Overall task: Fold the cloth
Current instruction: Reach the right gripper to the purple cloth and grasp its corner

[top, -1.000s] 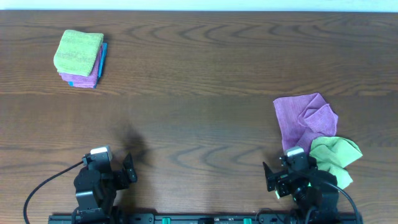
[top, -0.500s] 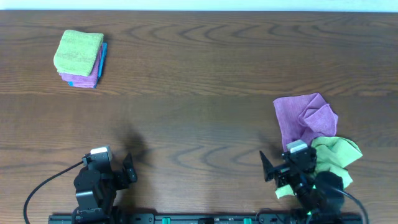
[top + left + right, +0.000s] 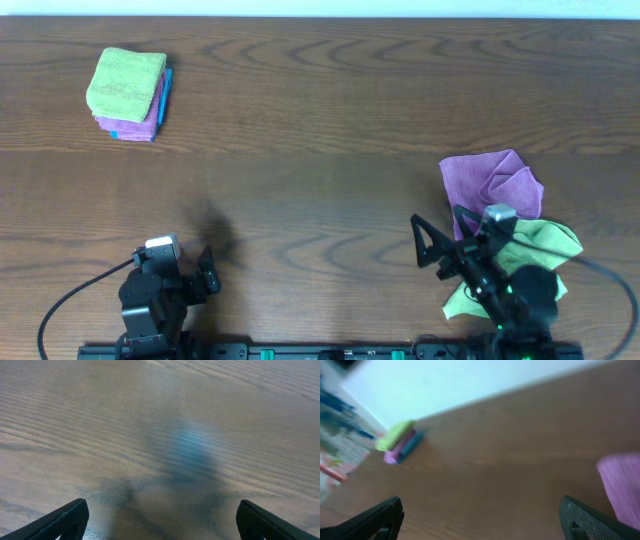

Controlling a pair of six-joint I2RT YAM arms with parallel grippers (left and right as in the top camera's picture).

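A folded stack (image 3: 128, 92) sits far left. The purple cloth (image 3: 485, 188) and green cloth (image 3: 535, 250) lie crumpled near right, not yet folded. The right gripper (image 3: 437, 240) beside them and the left gripper (image 3: 205, 272) both have released, empty jaws.

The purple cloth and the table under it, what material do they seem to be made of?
The purple cloth looks like soft matte fabric, maybe microfiber: it lies in loose folds with no shine. The table looks like dark wood or wood-look laminate, smooth and slightly glossy: grain lines run along it and the left wrist view shows a soft reflection.
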